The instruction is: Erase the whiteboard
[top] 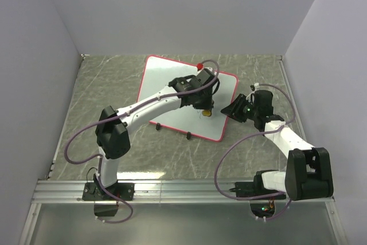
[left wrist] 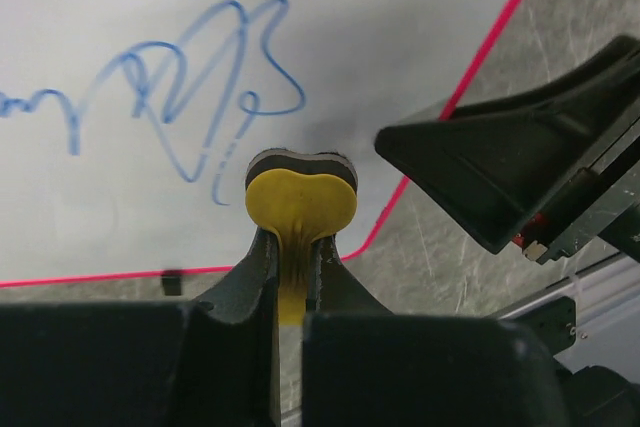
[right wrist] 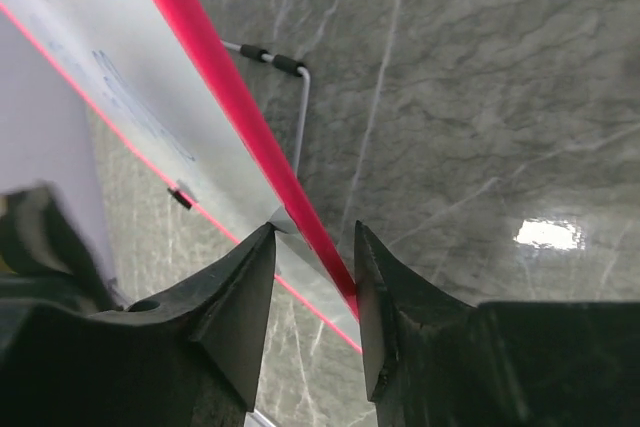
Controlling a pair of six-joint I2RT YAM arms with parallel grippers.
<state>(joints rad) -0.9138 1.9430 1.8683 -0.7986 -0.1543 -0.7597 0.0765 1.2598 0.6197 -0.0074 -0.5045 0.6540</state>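
Whiteboard (top: 172, 87) sits askew at the middle of the worktop (top: 103, 90), propped on small black feet (top: 187, 136). The left pincer (left wrist: 290, 237) is clenched on the thin stem of a yellow eraser (left wrist: 300, 202), whose dark pad is held above the board's face near the right rim. The right pincer (right wrist: 315, 237) is closing on that red rim, one finger to each side of it. The board looks light, thin and stiff, with a slick face. Standing on little feet, it would likely skate or tip under a wiping push, so the rim is the sensible place to grip, well apart from the marks. Only the left wrist view clearly shows the blue scribble (left wrist: 200, 87), just left of the eraser and untouched; from above the arm hides it and the board reads as blank. Only the right wrist view shows the rim between the fingers, and the wire leg (right wrist: 285, 62) under the board. The top view alone shows both arms meeting at the board's right side.
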